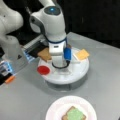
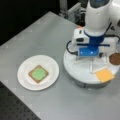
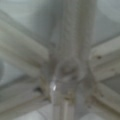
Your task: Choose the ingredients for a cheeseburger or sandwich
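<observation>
The sandwich stands as a toast square topped with green lettuce [image 1: 74,115] [image 2: 38,74] on the white plate [image 1: 56,108] [image 2: 51,64]. The other ingredients lie in compartments of a round white tray [image 1: 63,79] [image 2: 74,72]: a toast square [image 1: 44,54], a red tomato disc [image 1: 43,70], a yellow cheese square [image 1: 82,54] [image 2: 105,75] and a dark patty [image 2: 115,59]. My gripper [image 1: 61,67] [image 2: 87,60] hangs low over the tray's centre. The wrist view shows only the tray's hub [image 3: 67,72] and its clear dividers, very close. No ingredient shows in the gripper.
The tray sits on a grey table [image 1: 22,97] [image 2: 37,32]. The robot's base [image 1: 12,50] and an orange item [image 1: 10,79] are at a front view's left. The table's edge, with a dark surface beyond it, runs along a front view's bottom left [image 2: 15,110].
</observation>
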Available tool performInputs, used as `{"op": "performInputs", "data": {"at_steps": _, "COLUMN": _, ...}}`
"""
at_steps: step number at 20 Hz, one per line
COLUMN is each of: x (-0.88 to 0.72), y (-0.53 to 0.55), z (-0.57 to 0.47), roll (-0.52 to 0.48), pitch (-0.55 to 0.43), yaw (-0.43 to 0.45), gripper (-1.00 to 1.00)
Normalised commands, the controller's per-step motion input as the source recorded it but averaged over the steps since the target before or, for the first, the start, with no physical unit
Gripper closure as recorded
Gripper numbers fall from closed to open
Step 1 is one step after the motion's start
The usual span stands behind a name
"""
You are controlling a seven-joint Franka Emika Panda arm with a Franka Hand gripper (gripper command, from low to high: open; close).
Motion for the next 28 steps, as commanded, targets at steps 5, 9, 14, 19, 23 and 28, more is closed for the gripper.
{"op": "performInputs", "data": {"at_steps": 5, "x": -0.05, "y": -0.04, "z": 0.02, "roll": 0.118, "pitch": 0.027, "yaw": 0.261, "gripper": -1.0}}
{"op": "performInputs", "data": {"at_steps": 9, "x": -0.04, "y": -0.06, "z": 0.03, "roll": 0.105, "pitch": 0.04, "yaw": 0.161, "gripper": -1.0}}
{"op": "performInputs", "data": {"at_steps": 14, "x": -0.01, "y": -0.07, "z": 0.02, "roll": 0.089, "pitch": 0.028, "yaw": 0.16, "gripper": -1.0}}
{"op": "performInputs", "data": {"at_steps": 19, "x": 0.03, "y": -0.06, "z": 0.0, "roll": 0.059, "pitch": 0.032, "yaw": 0.217, "gripper": -1.0}}
{"op": "performInputs", "data": {"at_steps": 23, "x": 0.07, "y": -0.03, "z": -0.01, "roll": 0.045, "pitch": 0.037, "yaw": 0.298, "gripper": -1.0}}
{"op": "performInputs", "data": {"at_steps": 28, "x": 0.1, "y": -0.03, "z": -0.02, "roll": 0.053, "pitch": 0.036, "yaw": 0.284, "gripper": -1.0}}
